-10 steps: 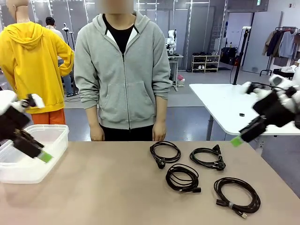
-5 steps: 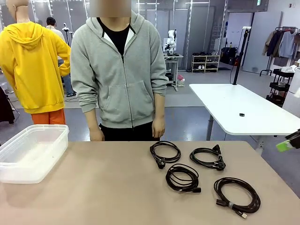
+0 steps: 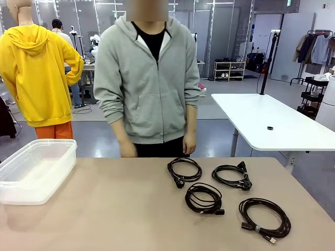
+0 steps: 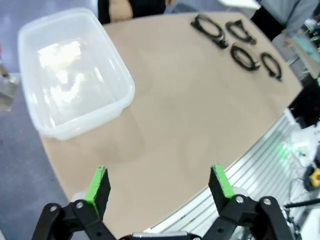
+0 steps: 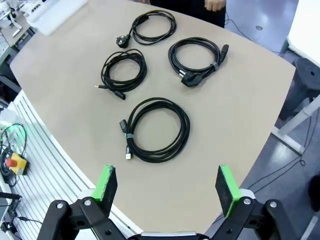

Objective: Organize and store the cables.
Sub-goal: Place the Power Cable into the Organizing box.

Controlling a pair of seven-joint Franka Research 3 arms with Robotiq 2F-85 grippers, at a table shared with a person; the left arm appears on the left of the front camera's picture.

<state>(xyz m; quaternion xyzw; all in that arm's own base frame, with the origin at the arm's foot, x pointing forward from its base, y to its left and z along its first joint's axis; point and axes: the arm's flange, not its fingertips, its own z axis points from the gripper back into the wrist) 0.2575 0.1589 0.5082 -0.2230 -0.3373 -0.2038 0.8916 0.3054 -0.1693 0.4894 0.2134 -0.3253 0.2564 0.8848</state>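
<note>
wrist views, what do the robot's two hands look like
Both look alike. The left hand and the right hand each have two black linked fingers with round silver pivot bolts. The fingers end in flat, bright green pads. No markings can be read on them.

Front view: the clear tub (image 3: 36, 167) is cut off by the left edge, and the table (image 3: 104, 209) by the bottom edge. A small dark object (image 3: 269, 127) on the far white table (image 3: 251, 112) is too small to identify. Left wrist view: the cables (image 4: 210, 31) appear small, and their plug types cannot be told. Right wrist view: a person's hand (image 5: 216, 4) is cut off by the top edge.
</note>
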